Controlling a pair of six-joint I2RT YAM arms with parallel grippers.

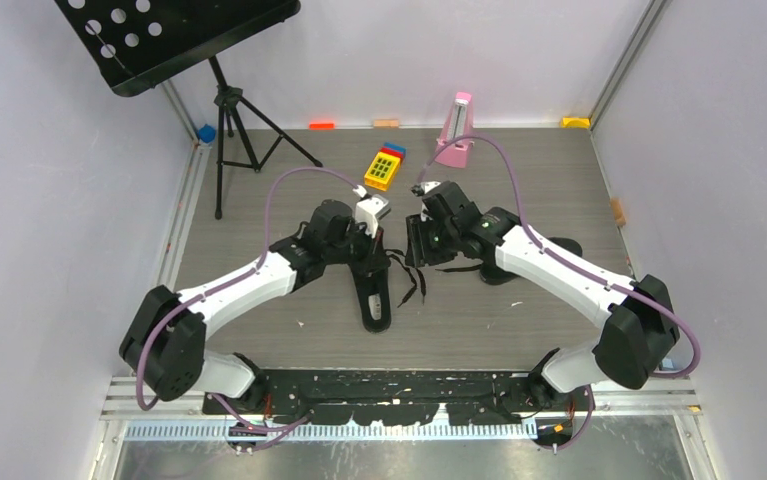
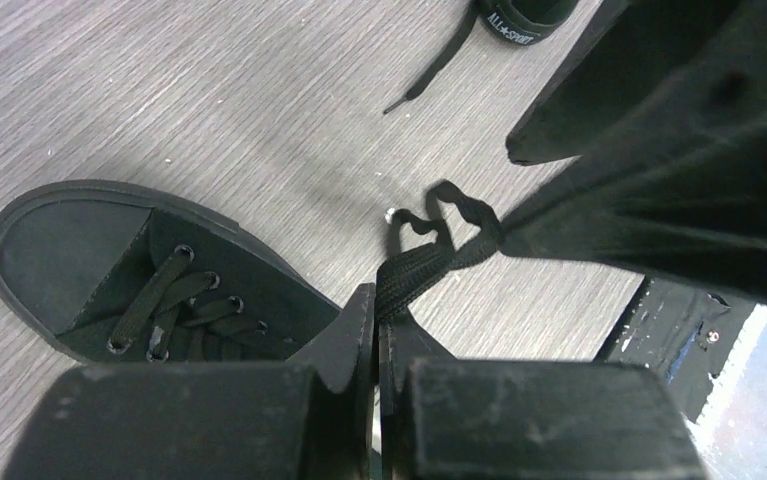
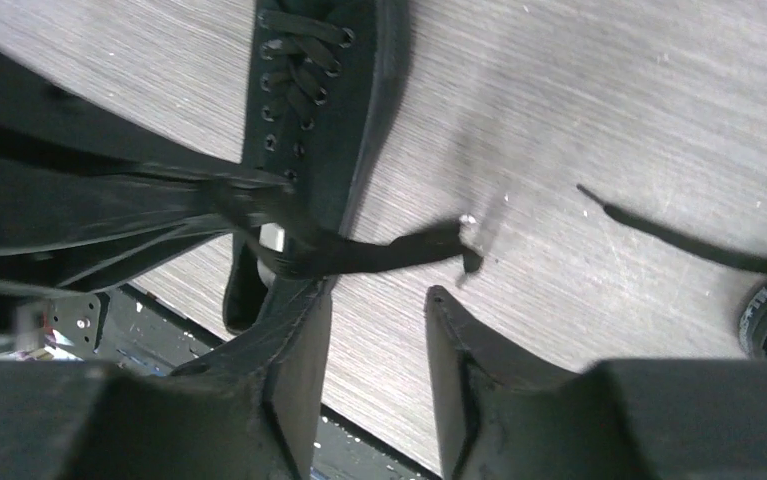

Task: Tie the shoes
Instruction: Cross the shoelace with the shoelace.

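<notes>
1. Top external view: the first shoe (image 1: pixel 374 300) lies on the table (image 1: pixel 559 340) roughly midway between the two arm bases. The left arm (image 1: pixel 249 280) and right arm (image 1: pixel 569 272) converge over its far end, since its loose laces (image 1: pixel 406 278) spill out there
2. Left wrist view: the left gripper (image 2: pixel 377 312) has its jaws pressed together on one lace (image 2: pixel 429 262), just to the side of the first shoe's eyelets (image 2: pixel 174 300). Holding the strand lifted off the table lets it be shaped without dragging on the shoe's upper
3. Beyond the pinch the lace curls into a small bend and runs up to the dark fingers of the other pincer; whether it touches them cannot be told from this view
4. Right wrist view: the right gripper (image 3: pixel 377 295) stands parted, with bare table showing between its fingers (image 3: pixel 469 370) and nothing clamped. The lace crosses just past one fingertip, and its free end hangs beside the first shoe's sole
5. Judgement: parted jaws set this near the strand suggest a fresh grasp nearer the free end, with the left pincer acting as anchor
6. The second shoe (image 2: pixel 519 15) sits well apart from the first shoe, on the right arm's side, with a trailing lace (image 3: pixel 679 235) pointing back toward the first shoe. No knot or bow shows on either shoe, so the task appears to be at an early stage
</notes>
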